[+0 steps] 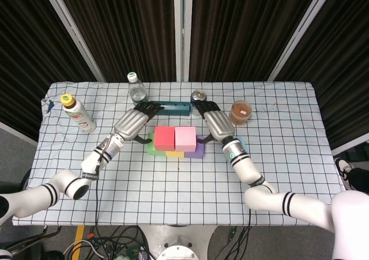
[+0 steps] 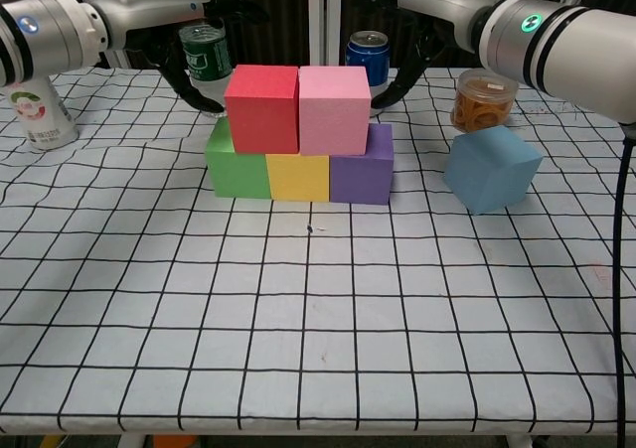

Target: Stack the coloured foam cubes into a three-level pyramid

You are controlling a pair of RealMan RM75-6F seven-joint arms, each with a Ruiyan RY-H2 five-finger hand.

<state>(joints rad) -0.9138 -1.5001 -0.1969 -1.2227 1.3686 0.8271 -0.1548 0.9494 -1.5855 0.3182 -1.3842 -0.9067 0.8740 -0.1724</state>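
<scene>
Checked tablecloth [image 2: 298, 299] holds two finished levels: red cube [image 2: 261, 107] and pink cube [image 2: 334, 109] atop the green, yellow, purple row. Left hand [image 1: 134, 120] and right hand [image 1: 212, 120] flank them, spread and empty. Blue cube [image 2: 491, 168] sits apart, unstacked; I'd worry a careless nudge shoves the soft top cubes off.

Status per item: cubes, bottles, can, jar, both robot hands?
green cube: bottom row, left
yellow cube: bottom row, middle
purple cube: bottom row, right
red cube: second level
pink cube: second level
blue cube: unstacked, on table
water bottle: upright
sauce bottle: upright, capped
can: upright
jar: upright, lidded
left robot hand: open, empty
right robot hand: open, empty
</scene>
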